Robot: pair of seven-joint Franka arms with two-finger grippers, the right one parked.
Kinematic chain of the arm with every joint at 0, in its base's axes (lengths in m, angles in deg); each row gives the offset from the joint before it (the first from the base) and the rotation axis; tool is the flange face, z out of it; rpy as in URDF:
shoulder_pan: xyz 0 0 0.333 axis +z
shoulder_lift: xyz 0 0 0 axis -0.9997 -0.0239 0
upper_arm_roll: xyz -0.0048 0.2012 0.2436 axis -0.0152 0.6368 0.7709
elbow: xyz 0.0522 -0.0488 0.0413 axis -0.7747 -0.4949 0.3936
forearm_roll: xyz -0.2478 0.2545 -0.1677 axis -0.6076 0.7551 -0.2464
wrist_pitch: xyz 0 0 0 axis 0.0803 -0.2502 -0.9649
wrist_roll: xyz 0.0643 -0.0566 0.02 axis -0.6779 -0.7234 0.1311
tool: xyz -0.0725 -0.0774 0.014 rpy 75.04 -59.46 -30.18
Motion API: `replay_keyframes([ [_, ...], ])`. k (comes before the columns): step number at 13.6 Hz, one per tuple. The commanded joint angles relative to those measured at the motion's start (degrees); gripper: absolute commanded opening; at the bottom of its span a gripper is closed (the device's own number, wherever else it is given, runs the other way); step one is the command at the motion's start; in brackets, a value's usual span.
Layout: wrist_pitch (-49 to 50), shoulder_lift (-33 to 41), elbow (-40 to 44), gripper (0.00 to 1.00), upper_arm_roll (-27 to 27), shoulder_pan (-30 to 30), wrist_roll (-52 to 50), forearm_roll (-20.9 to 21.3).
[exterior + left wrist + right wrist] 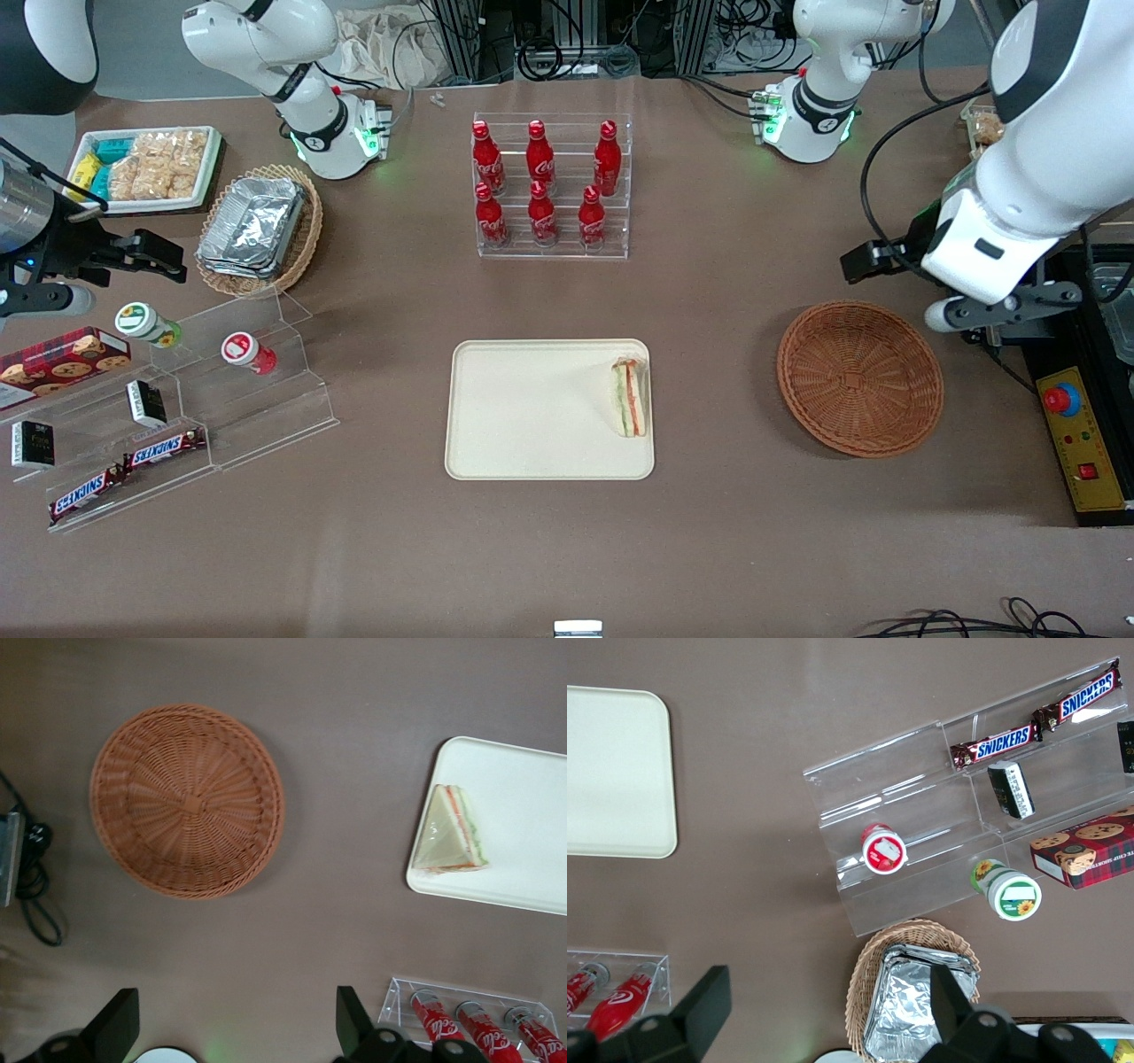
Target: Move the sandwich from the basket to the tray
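Note:
The sandwich (630, 397) (452, 831), a wrapped white-bread wedge with orange-red and green layers, lies on the cream tray (532, 416) (523, 815), at the tray's edge nearest the basket. The round reddish-brown wicker basket (859, 378) (187, 799) holds nothing. My left gripper (1001, 312) (235, 1028) hangs well above the table, beside the basket's rim toward the working arm's end. It is open wide, with nothing between its dark fingers (350, 1020).
A clear rack of red cola bottles (551, 186) (478, 1028) stands farther from the camera than the tray. A control box with a red button (1081, 443) lies at the working arm's end. A tan basket of foil containers (257, 229) and an acrylic snack stand (177, 416) sit toward the parked arm's end.

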Motion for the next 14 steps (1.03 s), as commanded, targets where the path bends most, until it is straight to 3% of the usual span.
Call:
replay_keyframes([
  [1, 1.1, 4.8, -5.1, 1.0, 2.4, -0.8, 3.7, -1.0],
  [4, 3.3, 7.3, -7.0, 1.0, 3.4, -0.8, 8.7, -1.1],
  [8, 3.6, 11.6, -11.0, 1.0, 9.5, -1.7, 14.6, -3.2],
  [14, 3.3, 12.1, -11.7, 1.0, 11.0, -1.9, 14.0, -2.1],
])
